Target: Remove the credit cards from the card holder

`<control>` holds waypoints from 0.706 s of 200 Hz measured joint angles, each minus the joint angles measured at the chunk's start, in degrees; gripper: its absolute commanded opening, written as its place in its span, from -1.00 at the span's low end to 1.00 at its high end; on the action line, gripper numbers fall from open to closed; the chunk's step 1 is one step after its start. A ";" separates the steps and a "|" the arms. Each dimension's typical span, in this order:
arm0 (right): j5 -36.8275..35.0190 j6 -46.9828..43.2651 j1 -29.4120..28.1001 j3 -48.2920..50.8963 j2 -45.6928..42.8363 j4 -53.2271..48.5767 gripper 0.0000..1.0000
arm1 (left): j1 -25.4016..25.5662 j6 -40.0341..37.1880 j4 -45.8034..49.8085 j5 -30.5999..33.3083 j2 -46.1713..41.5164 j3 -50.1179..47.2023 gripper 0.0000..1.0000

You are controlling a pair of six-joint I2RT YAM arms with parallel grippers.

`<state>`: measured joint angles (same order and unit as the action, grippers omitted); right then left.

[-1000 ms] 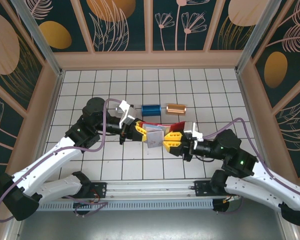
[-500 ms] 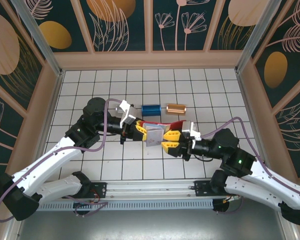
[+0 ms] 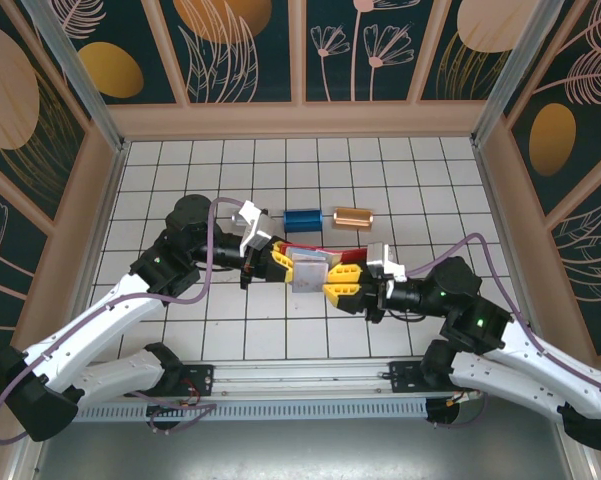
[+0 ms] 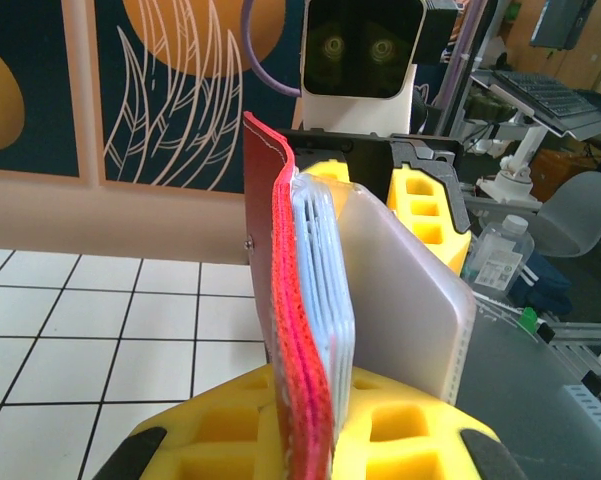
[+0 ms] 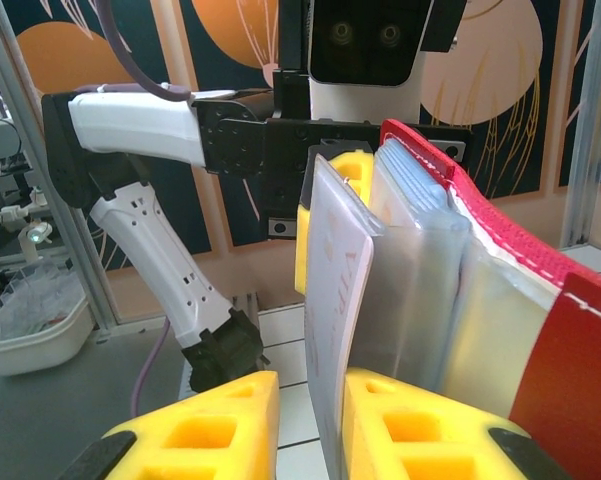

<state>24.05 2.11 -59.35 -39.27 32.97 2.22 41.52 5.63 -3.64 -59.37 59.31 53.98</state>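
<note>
Seen from above, the left gripper [image 3: 272,262] is clenched on the 9 o'clock edge of the red card holder [image 4: 270,250] and holds it up off the tiles on edge, opened like a fan. A pale card [image 3: 307,271] stands out of the card holder's see-through pockets [image 4: 318,270] on the side towards 6 o'clock. Its long axis runs roughly from 9 to 3 o'clock, along the line between the two claws.

The right gripper [image 3: 332,282] meets the pale card from 3 o'clock. Its yellow fingers [image 5: 420,430] stand one to each side of the card's near edge. A sliver of gap shows on one side, so I cannot tell whether it is pinching or only straddling.

The card lies at 9 o'clock from this claw, and the right arm is the nearer one to it. I judge that the draw must go straight back towards 3 o'clock while the left claw anchors the holder.

Count:
- one card holder
- one pale card; no dark card can be made out
- a blue block [image 3: 302,218] and a copper block [image 3: 352,216] lying at 12 o'clock, apart from the work
</note>
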 measured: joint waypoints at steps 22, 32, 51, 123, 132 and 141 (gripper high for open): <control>0.09 0.31 0.00 0.00 0.66 0.63 -0.73 | 0.00 -0.04 0.31 -0.24 0.00 0.04 -1.00; 0.07 0.24 0.00 0.00 0.74 0.59 -0.79 | 0.00 -0.07 0.55 -0.39 0.00 0.04 -1.00; 0.04 0.37 0.00 0.00 0.66 0.55 -0.82 | 0.02 -0.26 0.70 -0.68 0.00 0.04 -1.00; 0.04 -0.02 0.00 0.00 -0.24 -0.20 -1.00 | 0.02 -0.76 0.68 -1.73 0.00 0.04 -1.00; 0.02 -0.04 0.00 0.00 -0.44 -0.50 -1.00 | 0.02 -0.87 0.68 -1.79 0.00 0.04 -1.00; 0.00 -0.04 0.00 0.00 -0.72 -0.87 -1.00 | 0.02 -0.90 0.68 -1.97 0.00 0.04 -1.00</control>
<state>24.05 2.07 -59.35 -39.27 32.25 1.34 41.54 4.73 -2.96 -61.34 59.31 54.02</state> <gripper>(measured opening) 0.050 0.092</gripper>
